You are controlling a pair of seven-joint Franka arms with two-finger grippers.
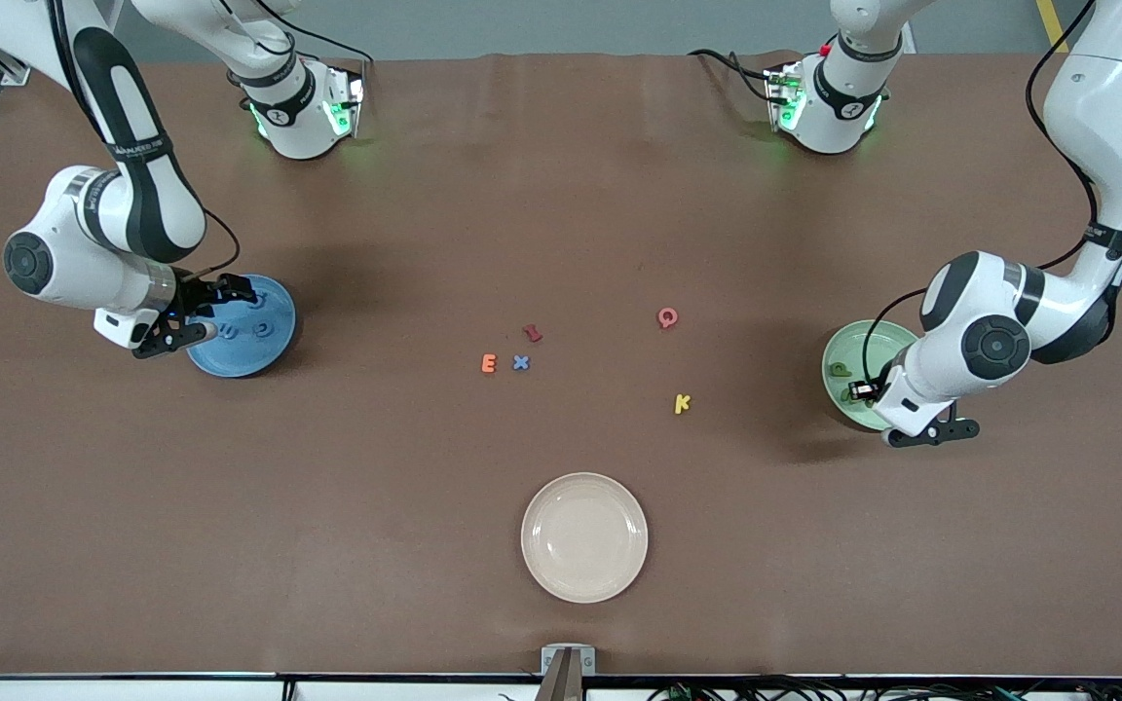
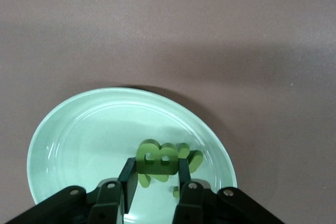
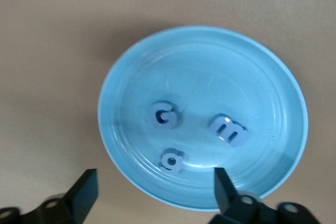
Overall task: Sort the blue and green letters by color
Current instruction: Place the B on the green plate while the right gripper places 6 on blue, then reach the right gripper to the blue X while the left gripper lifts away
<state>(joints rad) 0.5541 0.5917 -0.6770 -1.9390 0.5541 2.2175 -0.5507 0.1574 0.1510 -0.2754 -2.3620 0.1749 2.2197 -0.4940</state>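
Sorting is nearly done. At the middle left of the front view the right claw (image 1: 193, 313) hangs over the blue plate (image 1: 269, 355), spread wide and holding nothing. Three blue letters lie in that plate: a G (image 3: 164, 115), an m (image 3: 229, 130) and a g (image 3: 171, 160).

At the middle right of the front view the left claw (image 2: 156, 178) sits low over the green plate (image 2: 79, 129). It is narrow and pinches a green B (image 2: 157, 157), which stands on edge just above the plate floor. More green letters (image 2: 191, 161) peek out beside the B, and a green p (image 1: 841, 369) shows in that plate in the front view.

One blue x (image 1: 521, 362) waits on the counter (image 1: 561, 195) near the middle of the front view, touching nothing, just beside an orange E (image 1: 489, 364). A dark red piece (image 1: 533, 333), a pink Q (image 1: 667, 317) and a yellow K (image 1: 682, 403) lie near. A cream plate (image 1: 619, 574) sits bare at the bottom middle.

To do this step well, the left claw should open slowly so the B drops flat and lands inside the rim. Then it should lift straight up. For the x, I think the right claw should come straight down and pinch only the x, not the orange E.
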